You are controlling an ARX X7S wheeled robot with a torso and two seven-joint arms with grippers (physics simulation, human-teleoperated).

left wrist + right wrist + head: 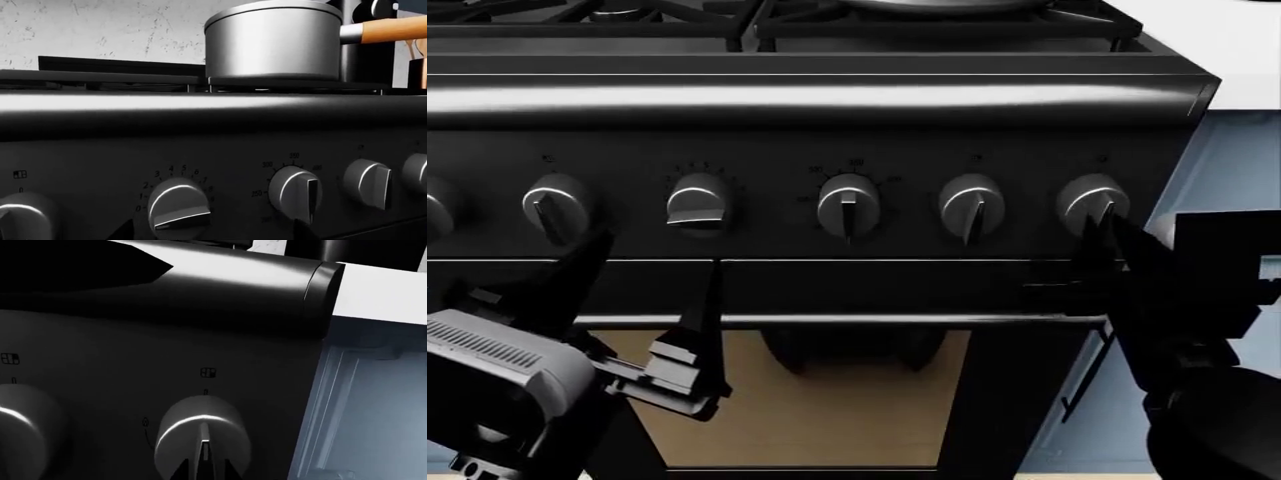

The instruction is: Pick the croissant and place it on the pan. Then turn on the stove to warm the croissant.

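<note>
Your left fingers [641, 290] are spread wide and empty, two dark prongs standing just in front of the stove [827, 110] front panel, touching nothing that you can see. Between and just above their tips sits the numbered knob [699, 203], its grip bar lying sideways, while the other knobs in the row keep their bars upright. The oven door window [801, 400] shows tan below and behind those fingers.

Your right fingers [203, 467] reach up at the far-right knob [202, 437]; the two tips sit close together on either side of its upright grip bar, but you cannot tell whether they are clamped on it or only hovering in front.

The pan [273, 42] stands upright on the grates, well above and behind your left fingers. Its long light-orange handle [393, 29] runs level, pointing toward your right side, and its long axis lies parallel to the stove front. The croissant is not visible in any view; the pan's inside is hidden from the low angle of the left wrist camera. A pale blue cabinet [373, 405] stands beside the stove, past your right fingers
</note>
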